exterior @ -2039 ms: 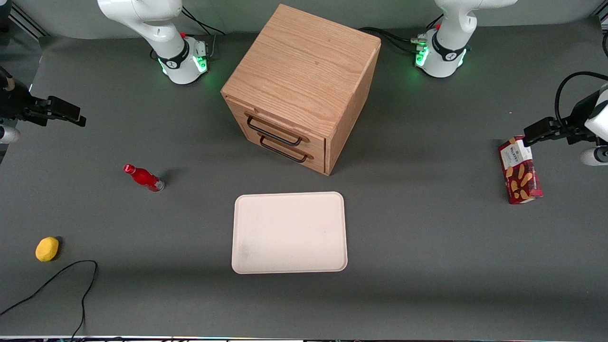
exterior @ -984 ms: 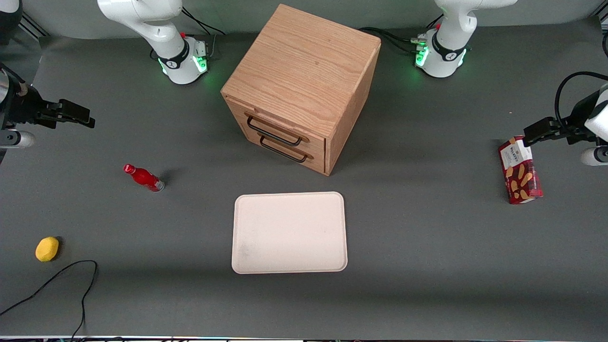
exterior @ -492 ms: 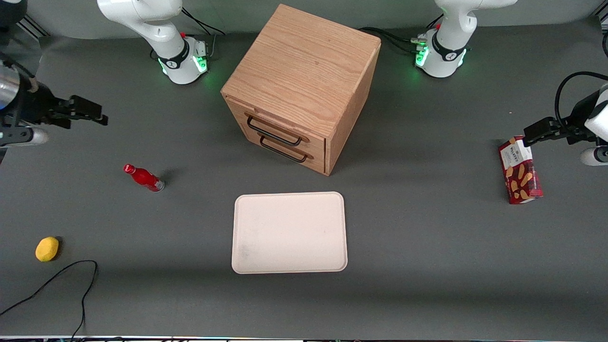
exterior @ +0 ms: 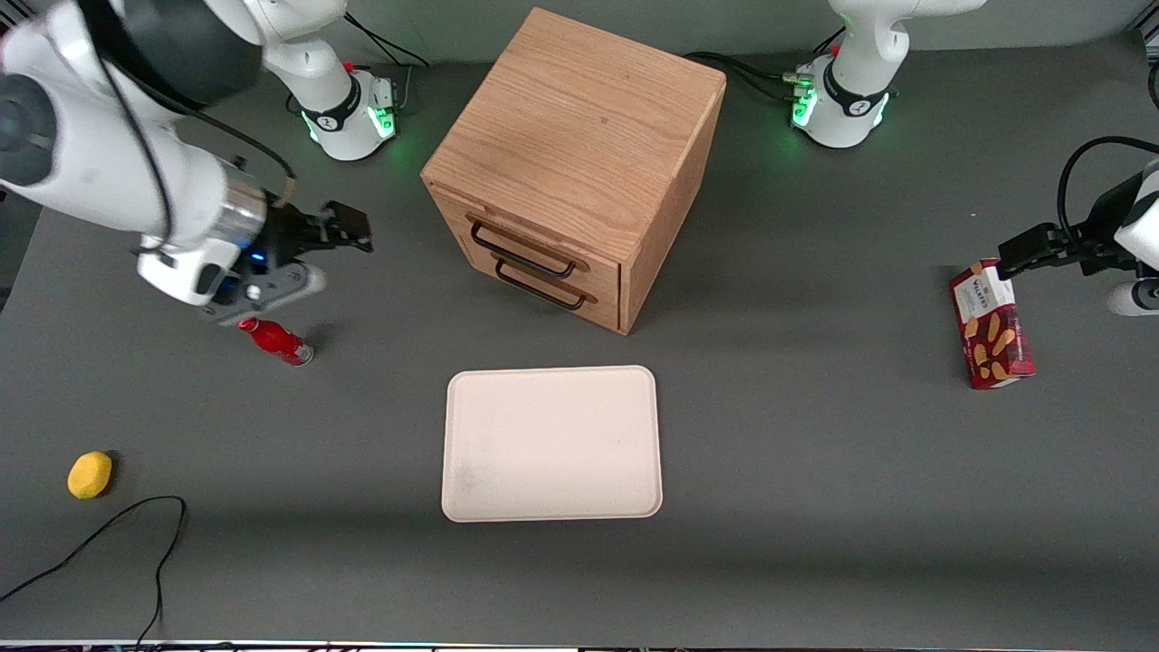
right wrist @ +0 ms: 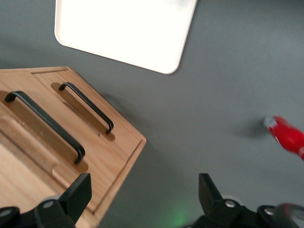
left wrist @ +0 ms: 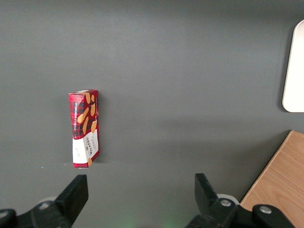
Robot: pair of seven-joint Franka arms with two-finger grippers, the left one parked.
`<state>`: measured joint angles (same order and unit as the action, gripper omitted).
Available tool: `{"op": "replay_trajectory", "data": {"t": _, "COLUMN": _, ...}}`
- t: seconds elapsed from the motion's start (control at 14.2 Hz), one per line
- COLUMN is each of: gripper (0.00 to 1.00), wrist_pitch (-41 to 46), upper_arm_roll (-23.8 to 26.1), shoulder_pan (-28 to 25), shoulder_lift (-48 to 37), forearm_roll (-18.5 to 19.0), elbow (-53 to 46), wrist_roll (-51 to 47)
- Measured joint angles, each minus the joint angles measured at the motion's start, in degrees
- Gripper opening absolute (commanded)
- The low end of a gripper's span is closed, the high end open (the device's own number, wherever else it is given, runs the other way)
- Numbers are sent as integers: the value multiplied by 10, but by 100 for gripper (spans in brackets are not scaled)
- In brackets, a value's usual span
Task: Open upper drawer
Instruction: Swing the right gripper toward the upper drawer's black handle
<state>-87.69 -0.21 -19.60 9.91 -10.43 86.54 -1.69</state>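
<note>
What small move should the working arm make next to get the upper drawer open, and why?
Probably carry the open end effector sideways to the upper drawer handle: it hangs above the table beside the cabinet, short of the handle, and both drawers look shut.

We take this for a robotics lab: white arms bolted onto a grey-matted table (exterior: 815, 507), green-lit bases at eleven and one o'clock, a loose cable (exterior: 109, 543)

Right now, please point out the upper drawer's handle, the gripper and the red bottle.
upper drawer handle (exterior: 522, 251), front view, middle of the black bar.
gripper (exterior: 358, 231), front view, between its open fingertips, near the cabinet.
red bottle (exterior: 276, 340), front view, its body.
</note>
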Motion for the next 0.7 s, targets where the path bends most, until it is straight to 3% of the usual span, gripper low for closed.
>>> {"op": "replay_trajectory", "data": {"t": 0.28, "gripper": 100, "wrist_pitch": -25, "upper_arm_roll": 1, "shoulder_pan": -60, "shoulder_lift": 31, "forearm_roll": 24, "elbow": -11, "wrist_roll": 52}}
{"op": "replay_trajectory", "data": {"t": 0.7, "gripper": 100, "wrist_pitch": -23, "upper_arm_roll": 24, "shoulder_pan": -75, "shoulder_lift": 56, "forearm_roll": 23, "elbow": -24, "wrist_roll": 172}}
